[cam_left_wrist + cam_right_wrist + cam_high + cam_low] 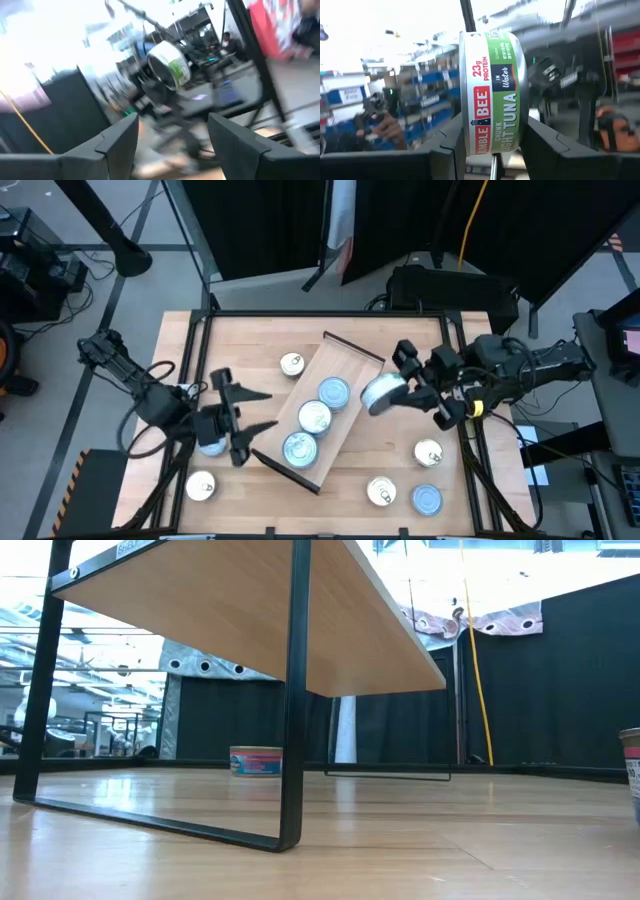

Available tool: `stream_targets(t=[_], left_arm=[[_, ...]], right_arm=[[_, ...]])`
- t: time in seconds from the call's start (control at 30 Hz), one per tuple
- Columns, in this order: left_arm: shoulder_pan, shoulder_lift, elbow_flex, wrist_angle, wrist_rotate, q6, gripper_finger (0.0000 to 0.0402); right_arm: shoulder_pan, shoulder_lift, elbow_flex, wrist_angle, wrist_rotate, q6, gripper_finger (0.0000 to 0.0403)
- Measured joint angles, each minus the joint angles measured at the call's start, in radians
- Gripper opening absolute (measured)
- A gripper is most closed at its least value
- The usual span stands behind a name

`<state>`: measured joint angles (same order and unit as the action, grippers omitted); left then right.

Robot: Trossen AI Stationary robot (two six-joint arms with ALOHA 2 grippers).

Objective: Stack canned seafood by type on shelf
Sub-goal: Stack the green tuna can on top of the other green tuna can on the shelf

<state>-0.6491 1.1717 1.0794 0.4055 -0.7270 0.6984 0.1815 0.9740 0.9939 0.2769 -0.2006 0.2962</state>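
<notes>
- The shelf [340, 395] lies slantwise mid-table, carrying three blue-topped tins [315, 417] in a row along it.
- The right gripper [392, 392] pinches a green-labelled tuna tin [492, 92] on edge between its fingers, raised just beside the shelf's far right edge.
- The left gripper [250, 415] hovers with fingers spread and empty near the shelf's near-left end, a blue-topped tin [212, 444] under it.
- Loose on the tabletop [250, 340]: pale pull-tab tins [292, 363] and one blue-topped tin [427, 499] near the right corner.
</notes>
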Motion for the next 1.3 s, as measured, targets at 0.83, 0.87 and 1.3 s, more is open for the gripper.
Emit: stream_targets(t=[0.83,0.87,1.3], left_arm=[[0.246,0.264,0.148,-0.098,0.04,1.567,0.024],[0.242,0.264,0.148,-0.098,0.035,1.586,0.024],[0.245,0.263,0.148,-0.117,0.006,1.705,0.024]], right_arm=[[-0.104,0.121,-0.001,0.034,0.23,0.226,0.0136],[-0.104,0.126,-0.001,0.034,0.23,0.233,0.0136],[-0.103,0.171,-0.001,0.024,0.226,0.299,0.0136]])
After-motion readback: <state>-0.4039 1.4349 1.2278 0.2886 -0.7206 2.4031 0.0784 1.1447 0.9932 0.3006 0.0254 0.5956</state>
